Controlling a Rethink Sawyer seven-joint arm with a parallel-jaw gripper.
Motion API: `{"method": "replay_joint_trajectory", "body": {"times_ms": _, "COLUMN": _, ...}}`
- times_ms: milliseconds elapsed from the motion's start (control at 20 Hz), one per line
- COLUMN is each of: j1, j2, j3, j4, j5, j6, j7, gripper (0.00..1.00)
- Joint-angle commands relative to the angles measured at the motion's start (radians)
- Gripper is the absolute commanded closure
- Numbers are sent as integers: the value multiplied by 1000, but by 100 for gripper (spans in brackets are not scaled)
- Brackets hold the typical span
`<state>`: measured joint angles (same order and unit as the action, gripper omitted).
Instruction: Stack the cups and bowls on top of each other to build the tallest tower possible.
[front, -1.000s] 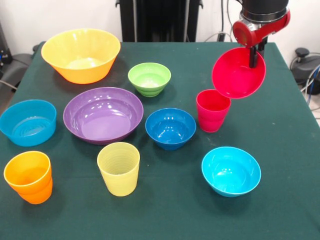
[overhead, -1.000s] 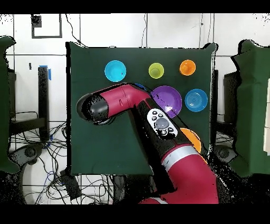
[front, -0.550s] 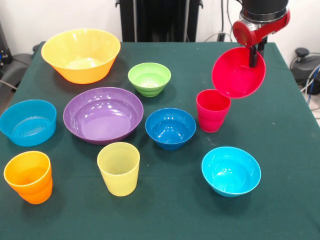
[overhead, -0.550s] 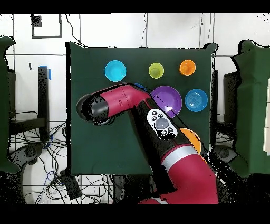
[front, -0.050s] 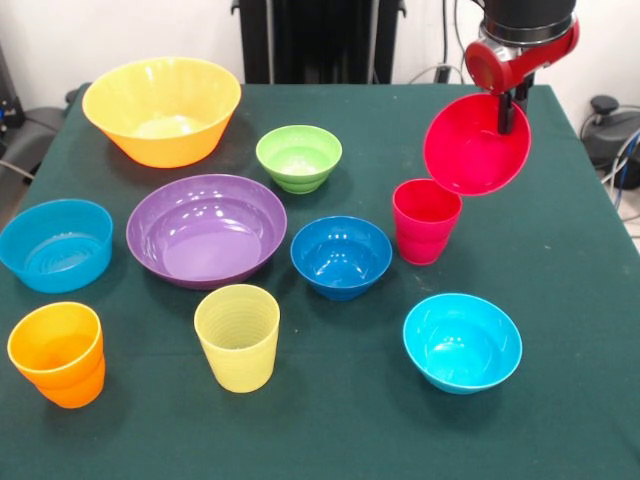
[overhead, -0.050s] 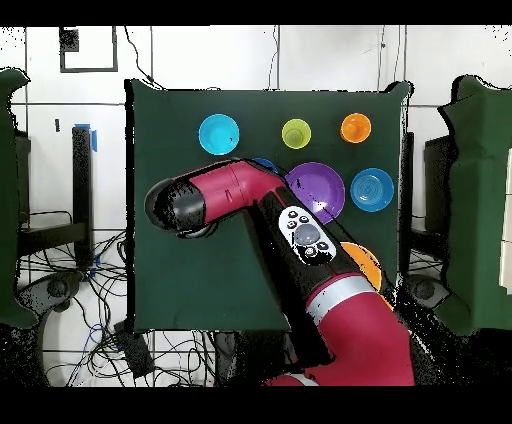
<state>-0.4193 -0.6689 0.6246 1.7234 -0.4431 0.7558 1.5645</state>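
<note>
My gripper (front, -0.050s: 509, 108) is shut on the rim of the red bowl (front, -0.050s: 477, 147). The bowl hangs tilted in the air, its inside facing the camera, just above and right of the red cup (front, -0.050s: 425, 220), which stands upright on the green cloth. Around them stand the dark blue bowl (front, -0.050s: 341, 256), cyan bowl (front, -0.050s: 462, 341), lime bowl (front, -0.050s: 299, 157), purple bowl (front, -0.050s: 206, 229), yellow-orange bowl (front, -0.050s: 162, 108), light blue bowl (front, -0.050s: 55, 243), pale yellow cup (front, -0.050s: 238, 336) and orange cup (front, -0.050s: 58, 352). Each stands alone; no tower is in view. In the overhead view the arm (overhead, -0.050s: 215, 195) hides the gripper and the red pieces.
The table's right edge (front, -0.050s: 600, 200) runs close to the held bowl. Cables and a chair base lie beyond that edge. In the overhead view the cyan bowl (overhead, -0.050s: 219, 133), yellow cup (overhead, -0.050s: 296, 132) and orange cup (overhead, -0.050s: 355, 127) line the far side.
</note>
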Motion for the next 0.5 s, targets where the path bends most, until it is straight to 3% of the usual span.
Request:
{"method": "replay_joint_trajectory", "body": {"times_ms": 50, "j1": 8, "j2": 26, "j3": -24, "j4": 29, "j5": -73, "j6": -42, "j7": -19, "gripper": 100}}
{"method": "replay_joint_trajectory", "body": {"times_ms": 500, "j1": 12, "j2": 28, "j3": -27, "j4": 28, "j5": -74, "j6": -45, "j7": -14, "gripper": 100}}
